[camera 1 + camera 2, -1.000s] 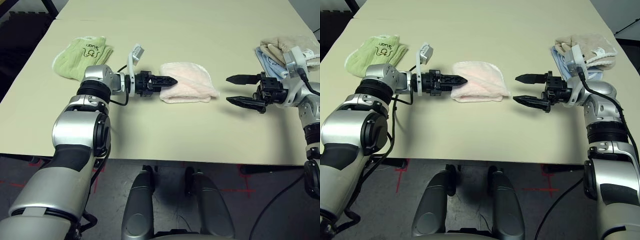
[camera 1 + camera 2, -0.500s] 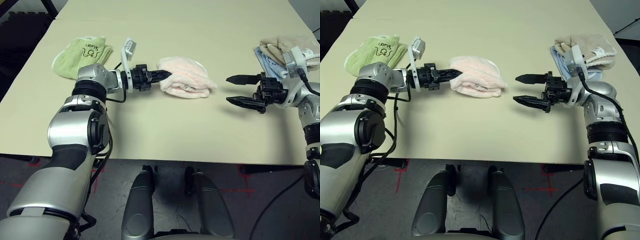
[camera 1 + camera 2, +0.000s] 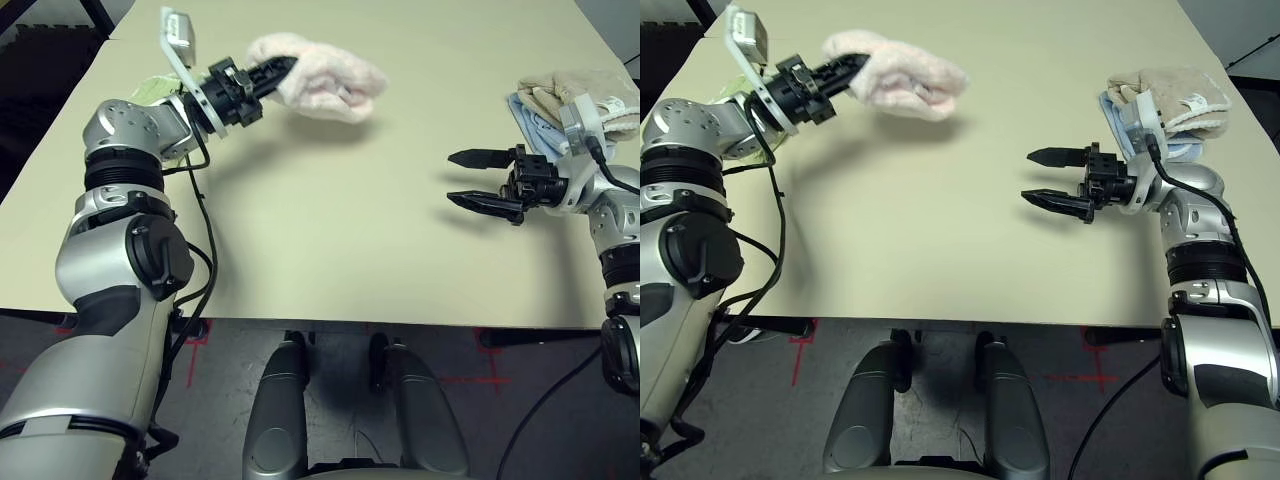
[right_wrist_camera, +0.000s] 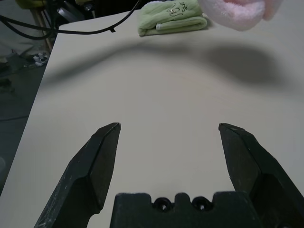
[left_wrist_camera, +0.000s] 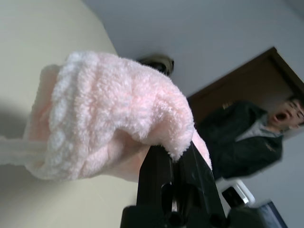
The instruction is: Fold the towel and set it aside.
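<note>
The folded pale pink towel [image 3: 325, 78] hangs in the air above the far left part of the table, held by one end. My left gripper [image 3: 283, 68] is shut on that end, its arm raised and angled up. In the left wrist view the towel [image 5: 114, 114] bulges over the closed black fingers [image 5: 161, 175]. My right gripper [image 3: 470, 179] hovers open over the right side of the table, well apart from the towel, with nothing between its fingers [image 4: 99, 156].
A light green towel [image 4: 173, 18] with lettering lies at the far left, behind my left arm. Beige and light blue towels [image 3: 575, 95] are stacked at the far right. The cream table [image 3: 330, 230] spreads between my arms. A person [image 5: 251, 142] stands in the room.
My left gripper has closed on the towel's left end, lifted it off the table and carried it up and toward the far left. The right gripper has stayed open in place.
</note>
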